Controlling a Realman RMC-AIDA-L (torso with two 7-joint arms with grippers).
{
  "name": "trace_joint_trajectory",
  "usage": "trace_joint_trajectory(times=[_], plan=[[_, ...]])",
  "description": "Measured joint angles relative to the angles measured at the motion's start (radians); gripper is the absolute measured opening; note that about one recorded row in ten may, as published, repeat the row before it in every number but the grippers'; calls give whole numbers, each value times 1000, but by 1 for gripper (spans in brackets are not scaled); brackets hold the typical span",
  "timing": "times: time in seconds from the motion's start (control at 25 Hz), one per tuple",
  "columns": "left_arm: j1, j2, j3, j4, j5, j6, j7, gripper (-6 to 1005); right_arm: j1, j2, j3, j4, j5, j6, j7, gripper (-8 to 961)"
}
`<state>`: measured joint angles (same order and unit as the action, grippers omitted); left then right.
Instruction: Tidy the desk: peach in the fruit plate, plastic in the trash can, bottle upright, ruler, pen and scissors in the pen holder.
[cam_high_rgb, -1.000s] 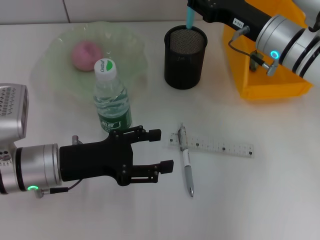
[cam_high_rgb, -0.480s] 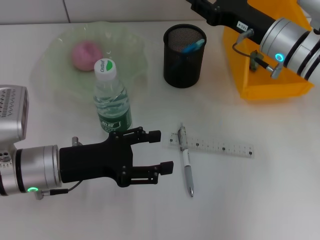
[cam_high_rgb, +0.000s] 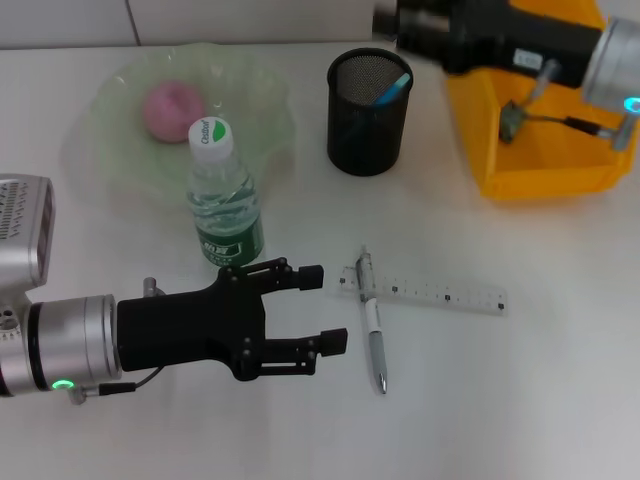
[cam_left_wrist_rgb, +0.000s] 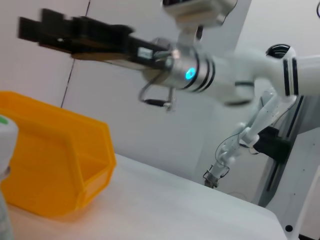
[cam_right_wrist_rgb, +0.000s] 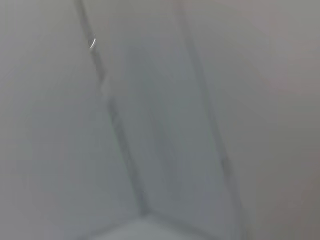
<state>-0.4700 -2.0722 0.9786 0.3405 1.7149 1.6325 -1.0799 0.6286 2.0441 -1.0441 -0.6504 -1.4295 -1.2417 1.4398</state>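
A white desk (cam_high_rgb: 520, 400) holds several things. Just beyond the left claw (cam_high_rgb: 318, 306) stands an upright water bottle (cam_high_rgb: 222, 199), with a pale green glass plate (cam_high_rgb: 255, 100) behind it. Just past the claw's tips lie a pen (cam_high_rgb: 372, 322) and a clear ruler (cam_high_rgb: 440, 293), crossing. Farther off stand a black mesh pen holder (cam_high_rgb: 370, 112) and an orange bin (cam_high_rgb: 530, 150).

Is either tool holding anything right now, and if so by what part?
Left tool is open and empty beside the bottle. Right tool is part open and empty too.
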Motion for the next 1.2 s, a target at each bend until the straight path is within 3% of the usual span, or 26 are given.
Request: trace_joint_trajectory(times=[0.04,0.08,0.2,0.24,0.28,0.32,0.4,0.48,0.84,1.2], plan=[[1,1,1,0,0,4,0,832,-27,-12,-23,-188,-198,-75,201,553],[1,1,1,0,0,4,0,832,-27,-12,-23,-188,-198,-75,201,558],[2,1,1,0,0,5,0,832,-16,-16,-13,-430,-518,-249,437,572],[2,1,1,0,0,5,0,832,19,-14,-16,-530,-678,-368,531,577],[3,1,2,-1,0,6,0,832,19,-14,-16,-530,-678,-368,531,582],[3,1,3,-1,0,6,0,832,56,-5,-22,-588,-813,-459,579,587],[3,1,4,-2,0,7,0,832,75,2,-30,-604,-885,-488,589,597],[3,1,6,-2,0,12,-1,832,117,34,-130,-601,-1115,-500,594,611],[1,1,3,-2,0,12,-6,832,137,39,-322,-485,-1117,-371,534,633],[-3,2,0,-2,0,8,-11,832,179,40,-351,-380,-1065,-273,487,632]])
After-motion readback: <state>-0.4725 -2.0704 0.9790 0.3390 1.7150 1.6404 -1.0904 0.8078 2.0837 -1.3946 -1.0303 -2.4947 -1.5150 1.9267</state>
